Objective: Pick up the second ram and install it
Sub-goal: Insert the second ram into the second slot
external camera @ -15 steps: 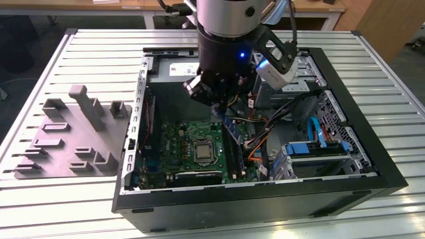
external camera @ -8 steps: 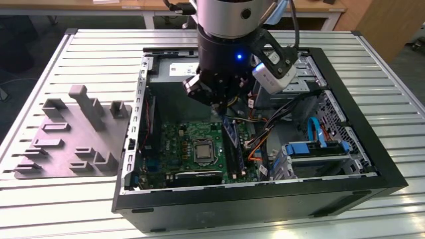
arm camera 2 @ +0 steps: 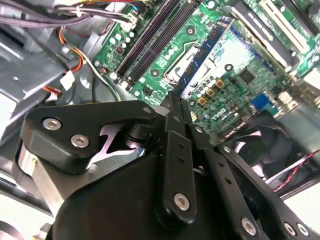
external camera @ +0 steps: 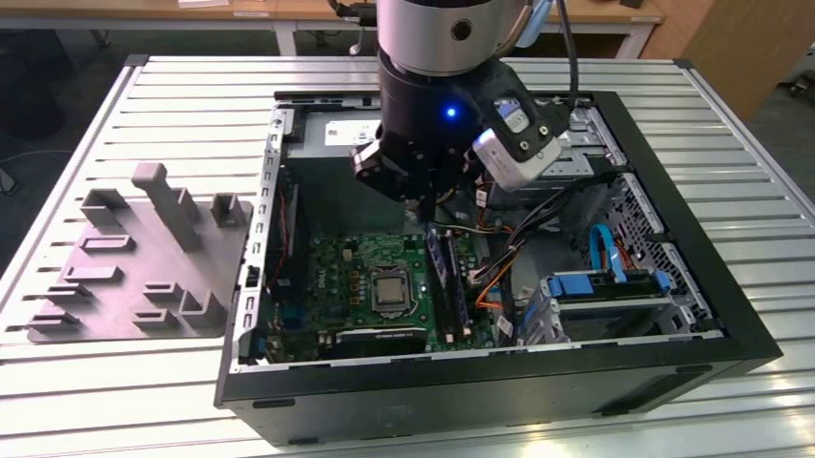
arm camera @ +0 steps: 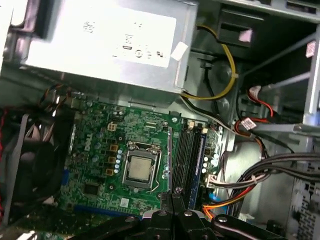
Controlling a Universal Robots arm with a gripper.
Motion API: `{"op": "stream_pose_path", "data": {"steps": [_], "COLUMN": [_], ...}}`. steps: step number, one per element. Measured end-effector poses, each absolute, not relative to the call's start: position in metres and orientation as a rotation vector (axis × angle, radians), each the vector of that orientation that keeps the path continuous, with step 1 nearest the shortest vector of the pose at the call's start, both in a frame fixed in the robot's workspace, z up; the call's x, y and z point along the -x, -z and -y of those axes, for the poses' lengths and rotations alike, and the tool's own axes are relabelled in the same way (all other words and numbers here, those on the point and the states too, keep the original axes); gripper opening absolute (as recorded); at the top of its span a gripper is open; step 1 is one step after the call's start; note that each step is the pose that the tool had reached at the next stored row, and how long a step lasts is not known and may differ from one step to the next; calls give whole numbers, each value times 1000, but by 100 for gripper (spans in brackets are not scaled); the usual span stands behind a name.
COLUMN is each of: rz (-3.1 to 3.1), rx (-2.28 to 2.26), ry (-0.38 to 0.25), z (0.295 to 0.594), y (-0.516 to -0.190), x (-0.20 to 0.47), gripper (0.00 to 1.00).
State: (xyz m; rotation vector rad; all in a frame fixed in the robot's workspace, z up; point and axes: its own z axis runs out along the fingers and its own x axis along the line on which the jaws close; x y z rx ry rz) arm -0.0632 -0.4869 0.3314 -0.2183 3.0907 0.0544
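My gripper [external camera: 427,202] reaches down into the open computer case [external camera: 662,367] and is shut on the second ram [external camera: 441,272], a thin dark blue stick hanging below the fingers. In the second wrist view the ram [arm camera 2: 207,52] stretches away from the gripper [arm camera 2: 172,100] over the green motherboard [arm camera 2: 240,75]. Seen edge-on in the first wrist view, the ram [arm camera: 170,160] runs out from the gripper [arm camera: 172,197], between the processor socket [arm camera: 138,167] and the black memory slots [arm camera: 187,160]. The stick is above the board, close beside the slots, not seated in one.
The grey power-supply box [arm camera: 105,40] sits at the back of the case. Cable bundles [arm camera: 260,175] crowd the side past the slots, and a fan [arm camera: 40,160] sits on the other side. A grey fixture tray [external camera: 128,267] lies on the slatted table at the exterior view's left.
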Motion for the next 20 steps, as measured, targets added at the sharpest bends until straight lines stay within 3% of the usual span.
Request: {"op": "stream_pose_path", "data": {"steps": [20], "rz": [-3092], "rx": [52], "ry": [-70], "z": [487], "y": [-325], "x": [63], "gripper": [11]}}
